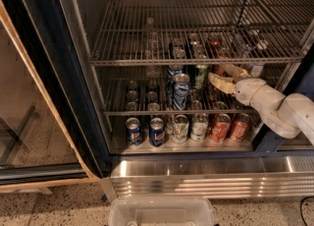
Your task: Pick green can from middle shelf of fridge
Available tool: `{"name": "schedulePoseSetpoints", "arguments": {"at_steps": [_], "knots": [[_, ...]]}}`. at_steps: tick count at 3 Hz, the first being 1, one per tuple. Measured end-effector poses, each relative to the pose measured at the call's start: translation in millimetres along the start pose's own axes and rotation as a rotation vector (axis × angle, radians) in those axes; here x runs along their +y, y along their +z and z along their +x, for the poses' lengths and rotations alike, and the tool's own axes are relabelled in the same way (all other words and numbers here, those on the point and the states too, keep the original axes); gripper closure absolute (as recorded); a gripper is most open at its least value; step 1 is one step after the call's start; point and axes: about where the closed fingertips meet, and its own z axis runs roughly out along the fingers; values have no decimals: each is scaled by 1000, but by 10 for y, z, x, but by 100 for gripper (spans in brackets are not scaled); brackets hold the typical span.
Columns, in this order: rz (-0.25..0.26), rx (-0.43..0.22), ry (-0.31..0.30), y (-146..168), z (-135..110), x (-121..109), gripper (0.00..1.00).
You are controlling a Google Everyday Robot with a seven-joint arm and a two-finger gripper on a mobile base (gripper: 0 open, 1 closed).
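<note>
Dark green can (198,75) stands on the middle shelf (147,113) of the fridge (73,97); my gripper (214,71) sits just right of it, jaws apart.
</note>
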Motion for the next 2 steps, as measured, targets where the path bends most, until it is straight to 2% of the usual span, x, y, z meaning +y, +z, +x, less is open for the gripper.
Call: {"name": "schedulePoseSetpoints", "arguments": {"at_steps": [1,2], "knots": [[0,0,0,1,0,1,37],[0,0,0,2,0,2,39]]}}
